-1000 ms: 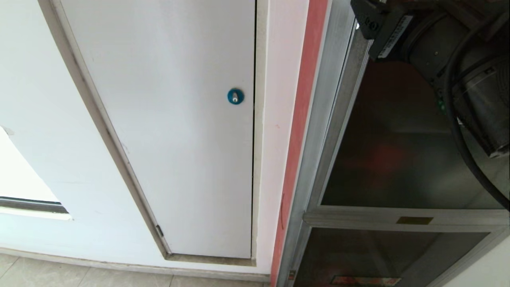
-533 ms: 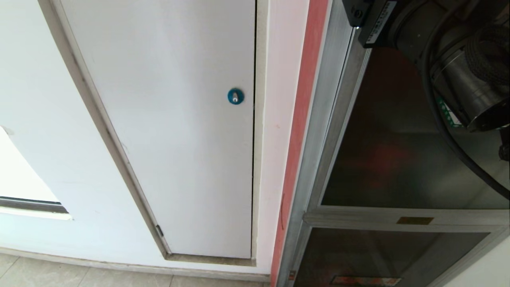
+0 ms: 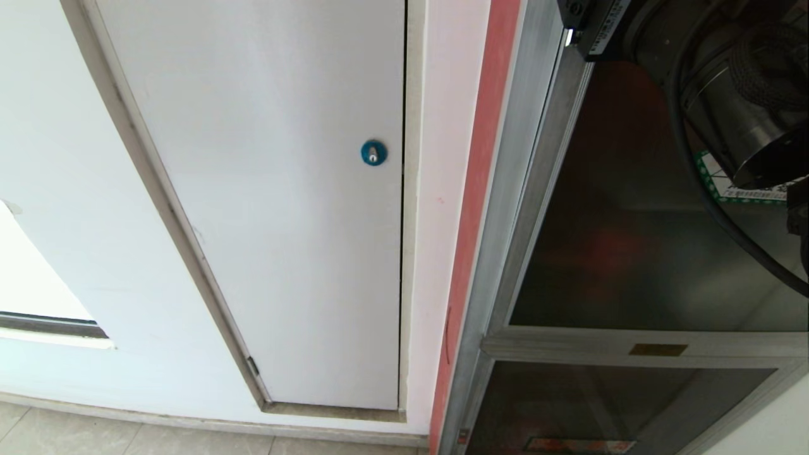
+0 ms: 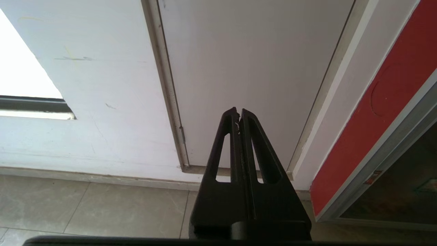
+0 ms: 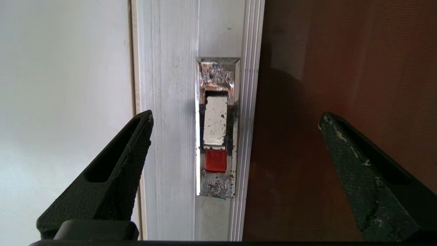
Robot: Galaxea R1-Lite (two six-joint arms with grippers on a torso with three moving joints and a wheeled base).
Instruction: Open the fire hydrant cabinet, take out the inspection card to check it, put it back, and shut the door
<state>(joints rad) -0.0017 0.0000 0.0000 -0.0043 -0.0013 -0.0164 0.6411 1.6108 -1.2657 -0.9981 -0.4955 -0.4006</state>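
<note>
The fire hydrant cabinet (image 3: pixel 524 189) stands at the right of the head view, silver-framed, with a small brass plate (image 3: pixel 657 349) on its crossbar. Its door (image 3: pixel 626 253) of dark tinted glass is closed, and a green-edged sticker (image 3: pixel 727 183) peeks out under my right arm (image 3: pixel 733 88). In the right wrist view my right gripper (image 5: pixel 235 118) is open wide, facing a chrome latch (image 5: pixel 215 126) with a red button (image 5: pixel 215 160) on the door's frame, with nothing between its fingers. My left gripper (image 4: pixel 238 111) is shut and empty, parked low. The inspection card is hidden.
A white panel with a blue round lock (image 3: pixel 373 153) fills the wall left of the cabinet, past a red strip (image 3: pixel 480 189). A smaller glass door (image 3: pixel 600 404) sits under the crossbar. Floor tiles (image 3: pixel 63 436) run along the bottom, and a bright opening (image 3: pixel 38 284) lies at far left.
In the head view my right arm has shifted up and to the right along the door's top corner, uncovering part of the green-edged sticker. Everything else has stayed still.
</note>
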